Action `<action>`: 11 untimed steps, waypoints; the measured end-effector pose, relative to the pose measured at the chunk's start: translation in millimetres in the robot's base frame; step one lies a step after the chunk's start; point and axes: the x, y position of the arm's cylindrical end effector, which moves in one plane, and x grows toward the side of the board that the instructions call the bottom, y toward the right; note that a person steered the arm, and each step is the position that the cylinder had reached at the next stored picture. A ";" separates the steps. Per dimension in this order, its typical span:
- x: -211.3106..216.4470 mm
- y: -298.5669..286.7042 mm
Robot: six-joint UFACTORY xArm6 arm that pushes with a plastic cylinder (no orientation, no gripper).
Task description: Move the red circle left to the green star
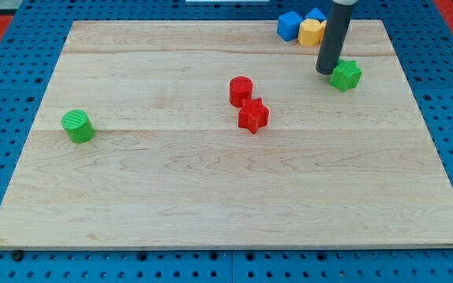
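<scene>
Camera view shows the red circle (241,90) near the middle of the wooden board (211,196), a little toward the view's top. A red star (252,115) sits just below it, touching or nearly touching; the gap is too fine to judge. The green star (345,75) lies well apart toward the view's upper right. My tip (324,72) rests on the board just left of the green star; it is a plain rod end with no jaws and holds nothing. Two blue blocks (289,24) and two yellow blocks (311,32) cluster at the top edge. A green circle (77,126) stands alone far left.
</scene>
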 end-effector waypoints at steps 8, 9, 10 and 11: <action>35.7 -120.4; 29.1 -67.4; 29.2 -65.3; 29.7 -111.9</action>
